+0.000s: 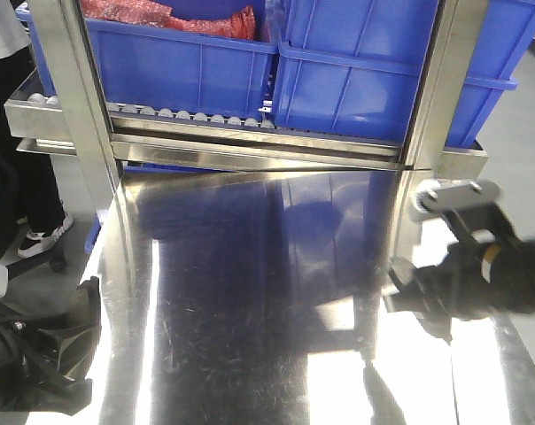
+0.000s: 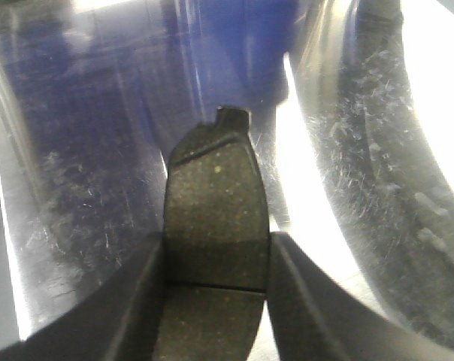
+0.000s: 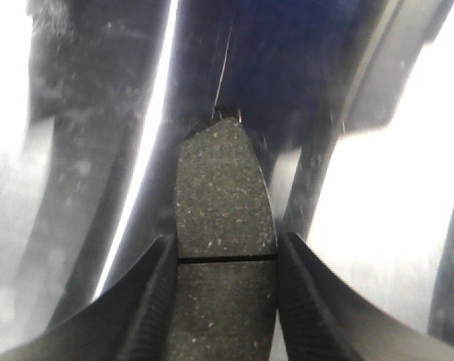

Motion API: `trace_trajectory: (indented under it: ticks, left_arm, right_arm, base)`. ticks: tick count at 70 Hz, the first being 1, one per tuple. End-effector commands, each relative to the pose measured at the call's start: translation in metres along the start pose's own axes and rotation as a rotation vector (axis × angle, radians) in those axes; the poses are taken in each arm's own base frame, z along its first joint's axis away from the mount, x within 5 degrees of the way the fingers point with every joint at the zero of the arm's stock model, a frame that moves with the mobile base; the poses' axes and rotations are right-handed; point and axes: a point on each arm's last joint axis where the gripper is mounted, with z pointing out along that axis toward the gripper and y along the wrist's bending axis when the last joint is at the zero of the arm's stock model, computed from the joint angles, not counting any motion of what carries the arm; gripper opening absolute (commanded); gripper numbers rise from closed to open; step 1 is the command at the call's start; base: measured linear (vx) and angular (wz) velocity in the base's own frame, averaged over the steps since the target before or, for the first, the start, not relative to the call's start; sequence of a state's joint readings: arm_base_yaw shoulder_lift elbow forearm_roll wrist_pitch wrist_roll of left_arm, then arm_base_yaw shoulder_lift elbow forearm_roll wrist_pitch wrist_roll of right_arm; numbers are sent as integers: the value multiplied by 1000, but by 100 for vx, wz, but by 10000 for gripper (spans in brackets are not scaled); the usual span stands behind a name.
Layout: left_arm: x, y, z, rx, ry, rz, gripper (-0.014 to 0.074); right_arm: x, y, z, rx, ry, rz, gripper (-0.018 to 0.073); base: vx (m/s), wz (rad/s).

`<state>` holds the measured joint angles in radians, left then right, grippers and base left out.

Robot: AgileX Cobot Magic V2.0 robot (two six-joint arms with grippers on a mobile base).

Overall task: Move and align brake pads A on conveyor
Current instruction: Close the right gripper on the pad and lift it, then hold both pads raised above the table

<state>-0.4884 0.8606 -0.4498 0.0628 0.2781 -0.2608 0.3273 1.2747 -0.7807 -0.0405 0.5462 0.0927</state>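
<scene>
In the left wrist view a dark grey brake pad (image 2: 212,195) with a groove across its middle is pinched by its two long edges in my left gripper (image 2: 216,244), which hangs over shiny steel. The right wrist view shows the same kind of hold. My right gripper (image 3: 227,244) is shut on a second grooved brake pad (image 3: 223,180). From the front, the left gripper (image 1: 64,345) sits at the bottom left and the right gripper (image 1: 427,297), blurred, at the right edge. The pads are hard to make out there. The conveyor is out of view.
A reflective steel tabletop (image 1: 267,292) fills the middle. Behind it, a roller rack (image 1: 205,119) carries several blue bins (image 1: 179,62) (image 1: 383,71) between steel uprights (image 1: 73,97) (image 1: 445,88). A person (image 1: 19,177) stands at the far left.
</scene>
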Motion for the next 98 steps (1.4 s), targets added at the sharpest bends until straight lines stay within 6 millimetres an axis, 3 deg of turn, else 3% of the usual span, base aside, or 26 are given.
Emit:
trace_trajectory:
  ticks: [1,16,34,98]
  left_arm:
    - [-18,-5,-6,35,-125,-2,101]
    - [-18,-5,-6,35,-125,-2,101]
    - [-18,-5,-6,35,-125,-2,101]
    - [-18,-5,-6,35,-125,-2,101]
  right_arm:
    - [3,-1,-26,-9,-164,-14,38]
    - [38,-3,-57,-14,-258,-11,38]
    - [53,-5,-78,-20,-358,-9,38]
    - [53,-5,-80,-19,-368,-8,38]
  base:
    - [0,0]
    - [0,0]
    - [0,0]
    - [0,0]
